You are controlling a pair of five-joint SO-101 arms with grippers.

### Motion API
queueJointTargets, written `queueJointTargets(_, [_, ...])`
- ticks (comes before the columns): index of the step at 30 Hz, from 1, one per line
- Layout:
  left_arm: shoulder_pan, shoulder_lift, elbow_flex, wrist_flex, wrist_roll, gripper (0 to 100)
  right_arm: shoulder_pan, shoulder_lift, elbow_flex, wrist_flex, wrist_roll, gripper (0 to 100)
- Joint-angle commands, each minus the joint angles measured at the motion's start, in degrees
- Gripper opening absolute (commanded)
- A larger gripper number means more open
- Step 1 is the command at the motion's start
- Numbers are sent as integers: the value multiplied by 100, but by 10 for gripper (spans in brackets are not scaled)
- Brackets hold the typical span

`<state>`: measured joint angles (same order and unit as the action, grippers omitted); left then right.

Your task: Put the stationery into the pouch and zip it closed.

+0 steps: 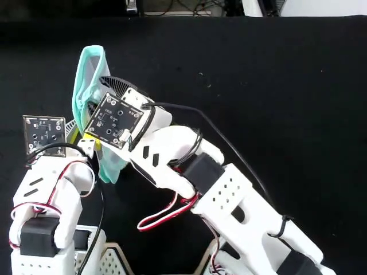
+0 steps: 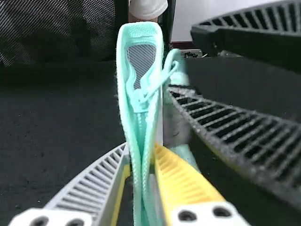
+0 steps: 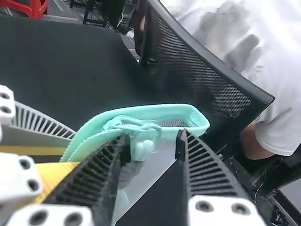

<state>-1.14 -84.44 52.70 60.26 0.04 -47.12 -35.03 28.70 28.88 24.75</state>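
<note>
The black table (image 1: 258,86) spreads beneath both my grippers. The mint-green pouch (image 2: 141,56) stands on edge in my left gripper (image 2: 142,150). Its white and yellow fingers are clamped on the pouch, which runs out past the fingertips. My right gripper (image 3: 153,141) sits at the pouch's zipper edge, just beside the left, with its black fingers apart. The small zip pull (image 3: 143,149) lies between them; I cannot tell whether either finger touches it.

A black desk (image 1: 287,86) spans the scene. Cables (image 1: 189,7) lie beyond its far edge. A black mesh chair (image 3: 197,80) stands behind it.
</note>
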Motion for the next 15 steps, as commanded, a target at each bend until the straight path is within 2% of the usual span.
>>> queueJointTargets(1, [-40, -35, -127, -18, -9, 69, 70, -215, -136, -26, -26, 173])
queueJointTargets(7, [-40, -35, -136, -26, -9, 70, 70, -127, -207, 0, -44, 174])
queueJointTargets(15, [-40, -35, -145, -26, -9, 70, 369, 576, -207, -527, -70, 171])
